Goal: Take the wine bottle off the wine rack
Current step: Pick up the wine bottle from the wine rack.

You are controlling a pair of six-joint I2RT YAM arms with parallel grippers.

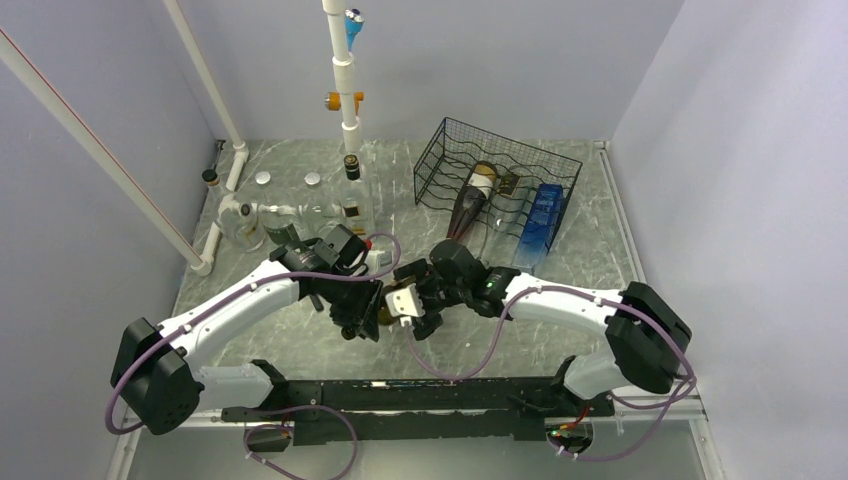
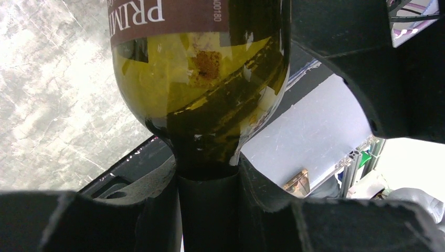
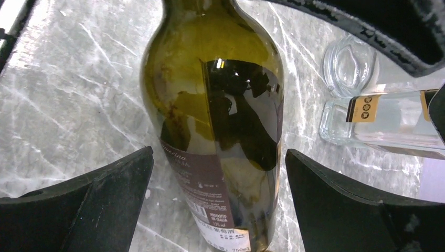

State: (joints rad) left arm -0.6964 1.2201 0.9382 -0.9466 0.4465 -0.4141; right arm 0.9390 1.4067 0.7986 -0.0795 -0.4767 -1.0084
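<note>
Wine bottle [image 2: 199,79]: clear of the wine rack [image 1: 500,175], between both arms over the near middle of the table [image 1: 600,240]; left gripper [image 2: 207,210] clamped tight on its neck; right gripper [image 3: 218,205] spread fully, fingers [image 3: 105,205] flanking the body, gripping nothing; step in hand appears to be transfer or set-down; next, the right jaws would need to close squarely on the glass before the left releases.

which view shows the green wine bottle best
The right wrist view: the wine bottle spans it from shoulder to label, between the fingers of the open right gripper. The left wrist view shows mainly its shoulder and neck, the neck clamped in the left gripper. The top view hides nearly all of it beneath both grippers.
</note>
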